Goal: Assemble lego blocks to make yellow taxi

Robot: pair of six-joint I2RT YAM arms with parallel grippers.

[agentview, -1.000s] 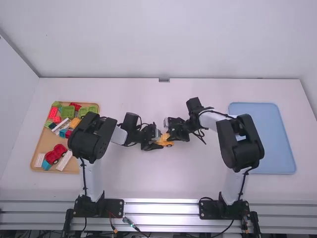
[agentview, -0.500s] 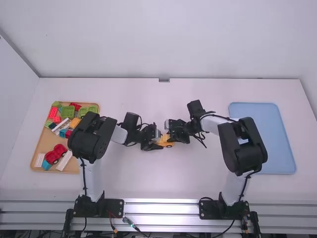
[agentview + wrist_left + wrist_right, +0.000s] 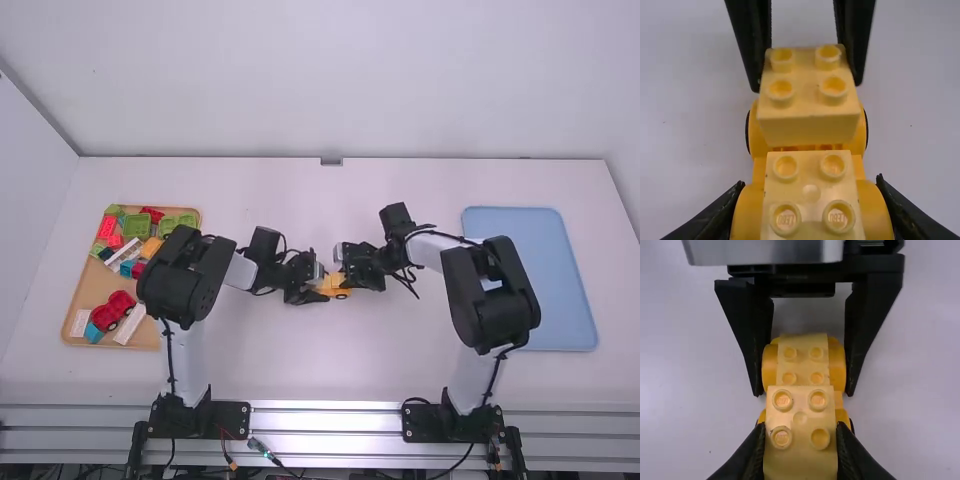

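In the high view my left gripper [image 3: 316, 290] and right gripper [image 3: 345, 266] meet at the yellow car base [image 3: 338, 291] near the table's middle. The left wrist view has my left gripper [image 3: 810, 215] shut across the sides of the car base [image 3: 872, 207], by its studded yellow section [image 3: 811, 195]. My right gripper [image 3: 800, 452] is shut on a yellow block [image 3: 800, 410] with four studs on top. The block is above the base's other end, between its wheels, slightly tilted. Whether it touches the base I cannot tell.
A wooden tray [image 3: 75, 305] of colourful bricks, including a red car piece [image 3: 113, 310] and an orange-yellow block [image 3: 151, 248], lies at the left, partly behind the left arm. At the right is a blue tray [image 3: 560, 290], partly behind the right arm.
Over the last second my right gripper has shifted slightly to the right, and its arm's elbow has swung a little outward. The left arm has kept still.
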